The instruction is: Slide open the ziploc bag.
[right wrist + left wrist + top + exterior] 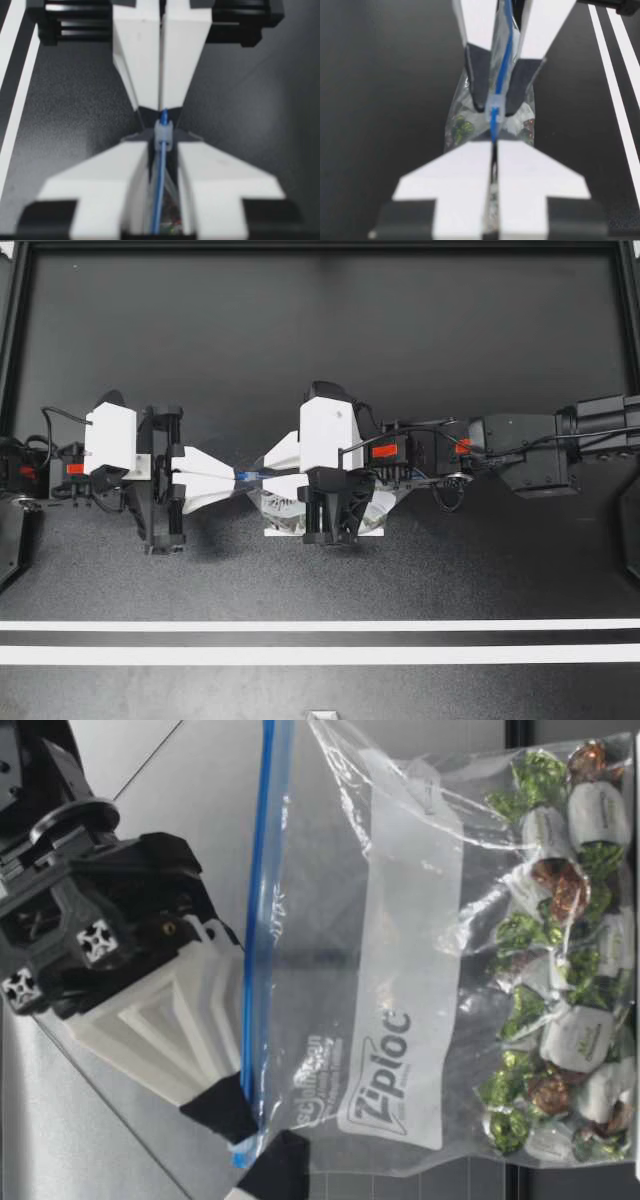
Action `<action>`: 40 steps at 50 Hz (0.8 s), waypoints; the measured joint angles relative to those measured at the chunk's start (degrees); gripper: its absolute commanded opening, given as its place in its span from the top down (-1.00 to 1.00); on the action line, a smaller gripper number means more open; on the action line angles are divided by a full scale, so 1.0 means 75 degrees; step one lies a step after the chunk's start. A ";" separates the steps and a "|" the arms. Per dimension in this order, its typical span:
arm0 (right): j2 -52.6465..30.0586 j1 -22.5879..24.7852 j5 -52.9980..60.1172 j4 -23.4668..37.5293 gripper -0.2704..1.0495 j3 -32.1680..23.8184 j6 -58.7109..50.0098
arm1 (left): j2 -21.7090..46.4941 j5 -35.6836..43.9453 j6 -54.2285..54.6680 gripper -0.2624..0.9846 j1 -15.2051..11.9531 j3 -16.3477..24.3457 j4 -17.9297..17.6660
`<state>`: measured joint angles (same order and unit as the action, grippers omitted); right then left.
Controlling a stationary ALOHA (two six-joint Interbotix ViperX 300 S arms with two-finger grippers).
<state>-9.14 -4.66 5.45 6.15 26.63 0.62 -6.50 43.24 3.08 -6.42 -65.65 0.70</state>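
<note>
Bag [283, 508] of sweets [560, 920] hangs upright over the middle of the desk [300, 330], blue zip strip [256, 900] uppermost. Left gripper [236, 477] is clamped on the bag's top corner; right gripper [264, 476] has a finger on each side of the slider [495, 107].

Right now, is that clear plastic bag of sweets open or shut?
Shut, apparently: the clear plastic bag has its blue zip strip in one unparted line.

Soft overhead light, faint shadows, glare on the bag [420, 960].
</note>
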 measured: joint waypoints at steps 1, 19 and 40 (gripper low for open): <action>0.0000 0.0000 -0.0035 0.0000 0.58 -0.0012 0.0000 | 0.0000 -0.0012 0.0000 0.86 0.0000 -0.0012 0.0000; 0.0516 0.0000 -0.1418 0.0000 0.68 0.0059 0.0117 | 0.0035 -0.0059 -0.0035 0.86 0.0012 0.0000 -0.0059; 0.1699 0.0000 -0.1898 0.0023 0.68 0.1313 0.0340 | 0.0199 -0.0082 -0.0105 0.86 0.0023 -0.0023 -0.0152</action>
<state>3.60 -4.66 -8.79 6.33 36.47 3.16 -5.01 42.63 2.29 -6.24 -65.83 -0.44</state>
